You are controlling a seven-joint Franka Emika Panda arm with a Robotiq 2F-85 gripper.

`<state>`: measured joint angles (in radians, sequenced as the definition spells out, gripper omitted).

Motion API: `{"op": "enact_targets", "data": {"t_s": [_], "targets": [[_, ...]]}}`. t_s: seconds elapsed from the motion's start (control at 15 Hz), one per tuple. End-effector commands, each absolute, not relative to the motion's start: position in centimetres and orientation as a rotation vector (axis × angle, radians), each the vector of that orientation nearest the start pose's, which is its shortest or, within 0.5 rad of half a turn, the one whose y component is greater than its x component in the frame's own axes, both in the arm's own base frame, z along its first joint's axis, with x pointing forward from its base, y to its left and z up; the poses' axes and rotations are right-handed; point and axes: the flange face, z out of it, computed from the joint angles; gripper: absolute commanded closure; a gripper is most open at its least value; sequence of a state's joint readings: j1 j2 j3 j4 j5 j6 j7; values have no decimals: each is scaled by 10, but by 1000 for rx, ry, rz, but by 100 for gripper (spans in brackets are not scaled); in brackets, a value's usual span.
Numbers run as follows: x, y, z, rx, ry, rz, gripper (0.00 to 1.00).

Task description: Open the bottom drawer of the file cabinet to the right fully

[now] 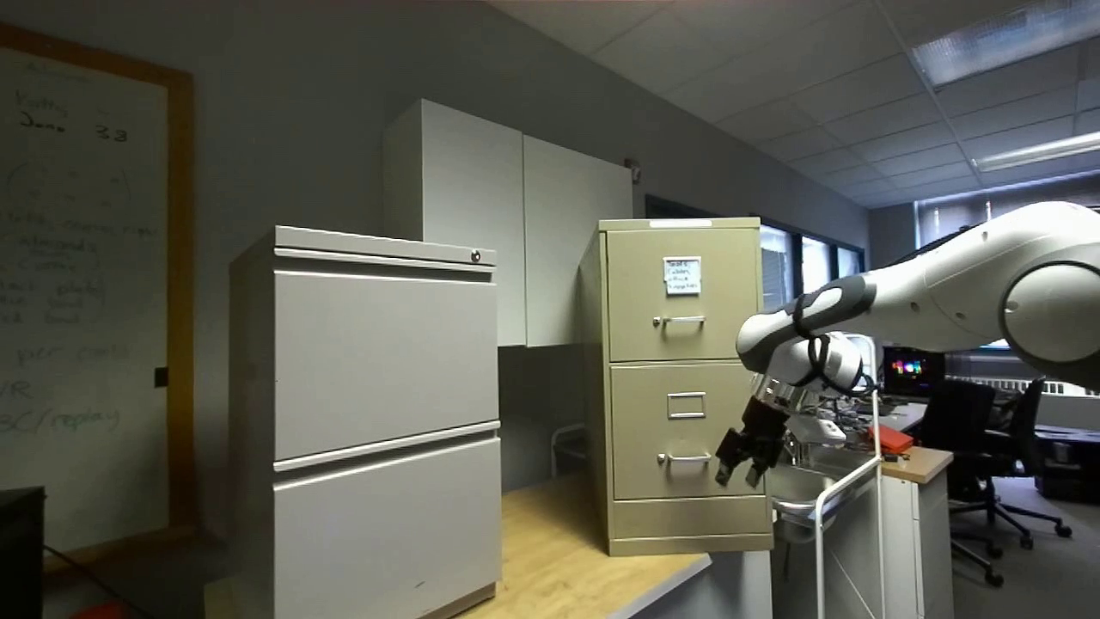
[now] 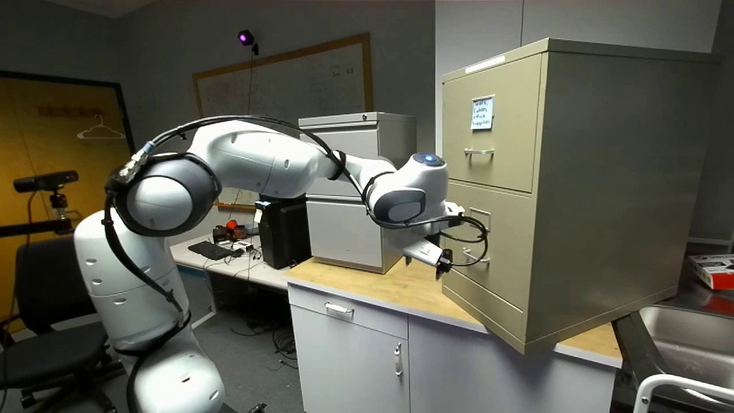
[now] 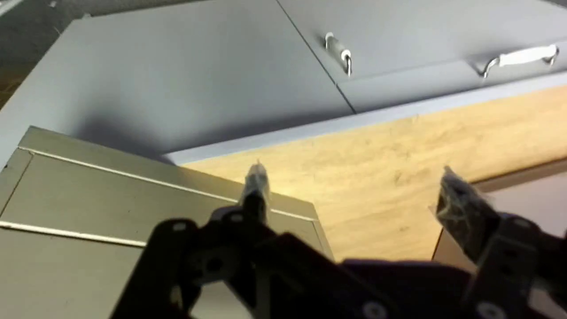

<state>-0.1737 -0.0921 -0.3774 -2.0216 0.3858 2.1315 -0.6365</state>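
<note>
Bottom drawer (image 1: pixel 679 435): closed, front flush in the cabinet (image 2: pixel 573 189). Right of centre, below mid-height in an exterior view. Front is plain tan metal, roughly square, thin seams around it. Label holder (image 1: pixel 686 406) upper middle, a silvery rectangle with tan showing through. Handle (image 1: pixel 687 458) below that: slim bright bar, horizontal, round button (image 1: pixel 662 458) at its left end. Top drawer (image 1: pixel 687 305) directly above, same tan, also closed, plus white paper (image 1: pixel 683 275) with handwriting. Beneath the bottom drawer: plain tan panel (image 1: pixel 687 517), then base strip (image 1: pixel 687 545).

Cabinet upright on the wood surface (image 1: pixel 593 576); bottom front corner juts past the surface edge, lower right of frame in an exterior view. Grey cabinet (image 1: pixel 369 413) stands to picture left, apart from it.

Hand (image 1: pixel 738 475): fingers (image 3: pixel 256 186) spread wide, wood showing between them in the wrist view. Tips aim down. In an exterior view it overlaps the drawer's right edge, just right of the handle; contact can't be told. Arm (image 2: pixel 258 158) and hand cover part of the drawer front in an exterior view. Wrist view has the cabinet's lower front at lower left, seams bright.
</note>
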Motion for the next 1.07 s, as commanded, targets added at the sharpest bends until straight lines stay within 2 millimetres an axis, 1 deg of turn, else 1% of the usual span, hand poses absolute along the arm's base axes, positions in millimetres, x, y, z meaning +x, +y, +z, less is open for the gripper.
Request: {"op": "enact_targets", "data": {"t_s": [0.0,0.2,0.4,0.67,1.0], "targets": [[498,-320,524,-2750,263,-719,0],[512,-354,519,-2611,394,-821,0],[527,-382,506,-2498,495,-882,0],[547,-410,486,-2400,583,-893,0],[565,-437,474,-2293,680,-907,0]]}}
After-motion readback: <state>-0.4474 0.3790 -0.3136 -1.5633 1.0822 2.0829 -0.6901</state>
